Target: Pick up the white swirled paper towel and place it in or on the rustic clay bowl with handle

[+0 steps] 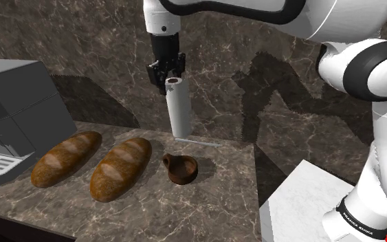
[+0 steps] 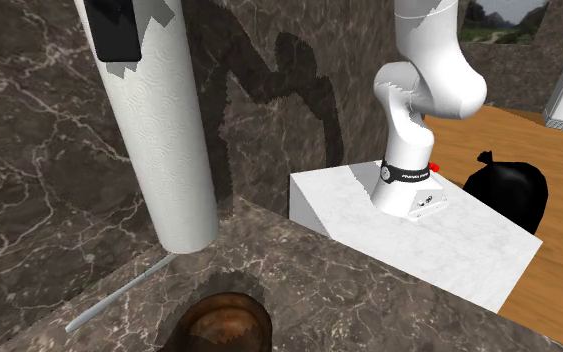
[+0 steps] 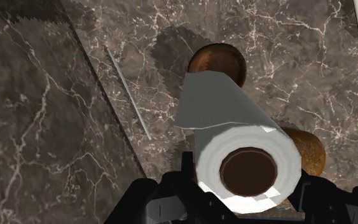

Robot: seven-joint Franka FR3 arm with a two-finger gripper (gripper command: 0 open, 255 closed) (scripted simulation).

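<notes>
My black gripper is shut on the top of a white paper towel roll, which hangs slightly tilted above the marble counter, near the back wall. Seen from the second exterior view, the roll has a faint swirl texture, and its lower end is clear of the counter. The brown clay bowl with a handle sits on the counter in front of and below the roll. The wrist view looks down the roll and its brown core, with the bowl beyond its lower end.
Two brown bread loaves lie to the shoulder view's left of the bowl. A grey appliance stands at the far left. A thin metal rod lies by the wall. The white stand is at the counter's end.
</notes>
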